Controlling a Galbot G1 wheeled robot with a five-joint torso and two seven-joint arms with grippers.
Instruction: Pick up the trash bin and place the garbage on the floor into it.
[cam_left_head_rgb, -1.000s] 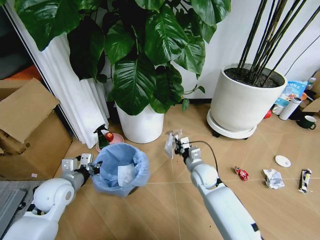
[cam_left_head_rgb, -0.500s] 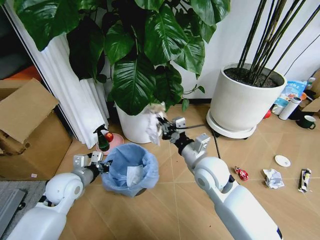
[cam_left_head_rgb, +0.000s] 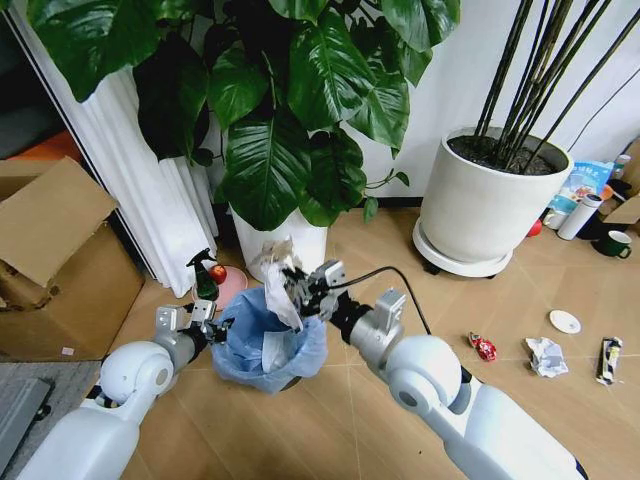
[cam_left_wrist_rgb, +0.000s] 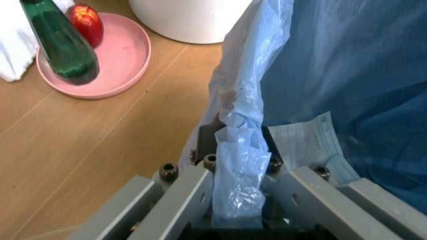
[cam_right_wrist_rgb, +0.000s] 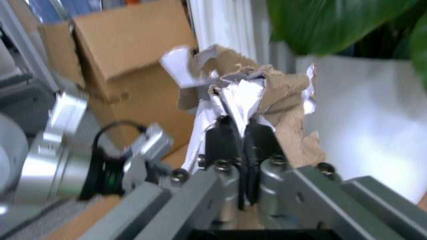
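right gripper (cam_left_head_rgb: 293, 283) clenched on crumpled paper wad (cam_left_head_rgb: 277, 290), wad hanging long axis down, directly over trash bin (cam_left_head_rgb: 268, 345) opening | left gripper (cam_left_head_rgb: 205, 322) clamped on bin rim and blue bag liner (cam_left_wrist_rgb: 243, 150), bin beside white plant pot (cam_left_head_rgb: 288, 243) | judgement: release drops straight down | more litter (cam_left_head_rgb: 546, 356) well apart, right-arm side

**White arms, grey metal grippers**

Both arms are glossy white with rounded shells and bulging round joints. Each ends in a grey metal wrist block. The right gripper (cam_right_wrist_rgb: 241, 150) has flat grey bars fixed with dark socket screws, and black finger pads. A thin black cable loops over its wrist. The left gripper (cam_left_wrist_rgb: 239, 172) shows the same grey bars and screws.
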